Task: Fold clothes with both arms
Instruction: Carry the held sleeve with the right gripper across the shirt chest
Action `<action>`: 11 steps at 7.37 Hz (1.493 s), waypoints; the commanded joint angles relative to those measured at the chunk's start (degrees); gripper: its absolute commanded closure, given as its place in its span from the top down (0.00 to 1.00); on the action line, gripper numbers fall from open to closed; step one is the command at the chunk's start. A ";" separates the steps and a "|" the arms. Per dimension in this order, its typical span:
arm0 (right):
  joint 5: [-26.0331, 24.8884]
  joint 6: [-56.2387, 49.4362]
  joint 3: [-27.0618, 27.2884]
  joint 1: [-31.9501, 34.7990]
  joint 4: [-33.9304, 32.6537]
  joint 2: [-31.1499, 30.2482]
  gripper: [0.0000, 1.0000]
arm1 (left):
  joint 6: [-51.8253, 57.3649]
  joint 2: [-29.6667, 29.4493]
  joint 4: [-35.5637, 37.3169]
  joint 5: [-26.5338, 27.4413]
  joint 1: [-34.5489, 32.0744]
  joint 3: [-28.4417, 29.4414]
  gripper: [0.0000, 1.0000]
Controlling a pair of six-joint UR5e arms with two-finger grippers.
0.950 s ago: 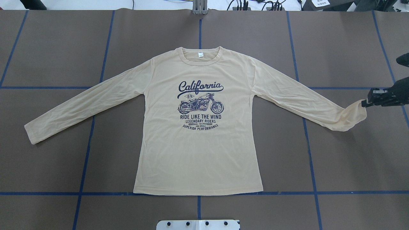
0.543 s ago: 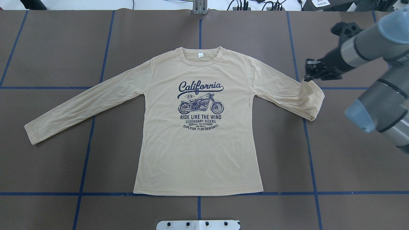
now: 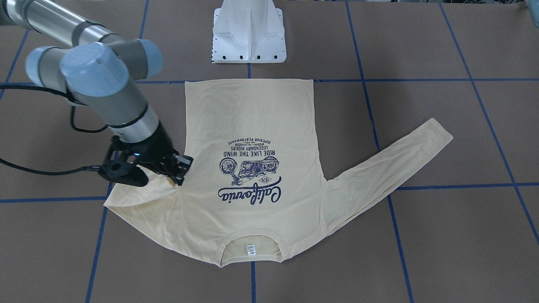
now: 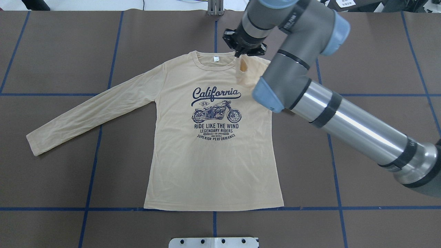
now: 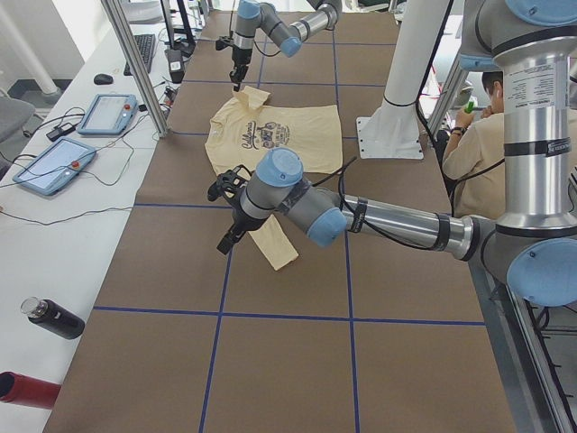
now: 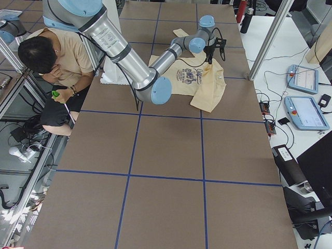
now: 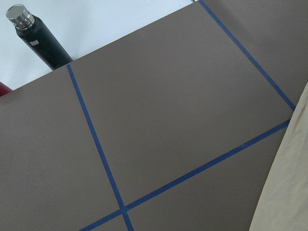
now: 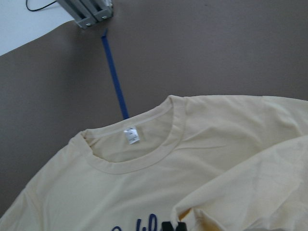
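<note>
Gripping sleeve cuff (image 4: 246, 76) in right claw (image 4: 242, 55) at shirt's (image 4: 213, 165) one o'clock; may bunch if dropped early. Left claw is empty; cannot tell if open or closed.

1. A pale cream-yellow long-sleeved jersey shirt (image 5: 270, 135) with a navy print lies far off on the brown, blue-taped table (image 5: 288, 361). One sleeve (image 5: 278, 248) runs toward the near side.
2. The near silver-grey tubular left arm (image 5: 397, 221) with light blue caps reaches in from the right. Its black left gripper (image 5: 224, 244) hangs just left of that sleeve; its jaws cannot be judged.
3. The far right arm (image 5: 302, 20) sets its black right gripper (image 5: 237, 79) at the shirt's far edge, where cloth rises.
4. A white pedestal base (image 5: 392, 135) stands right of the shirt.
5. A black cylindrical bottle (image 5: 54, 317) stands on the white bench, near left.
</note>
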 commanded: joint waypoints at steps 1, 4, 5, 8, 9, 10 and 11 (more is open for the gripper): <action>-9.62 0.79 -14.40 -6.16 5.88 13.38 0.00 | 0.11 0.00 0.17 0.06 0.04 0.44 1.00; -17.37 0.88 -28.10 -12.06 12.48 21.39 0.57 | 0.11 0.00 0.17 0.15 0.12 0.97 1.00; -18.95 1.23 -30.95 -12.94 13.99 23.16 0.99 | 0.11 -0.08 -0.09 0.06 1.52 0.97 1.00; -19.76 5.86 -32.48 -13.57 14.10 25.90 0.99 | -17.00 -2.79 -3.33 0.06 12.29 5.60 1.00; -16.80 8.33 -27.25 -12.09 11.92 23.29 0.99 | -22.69 -2.81 -6.74 0.06 14.69 8.15 1.00; -12.94 8.09 -14.76 -10.25 4.59 15.17 0.99 | -24.66 -2.81 -12.77 0.58 19.24 13.57 0.99; -10.29 7.65 -5.93 -8.92 2.00 8.22 0.99 | -28.24 -2.98 -19.62 0.24 21.81 19.54 0.97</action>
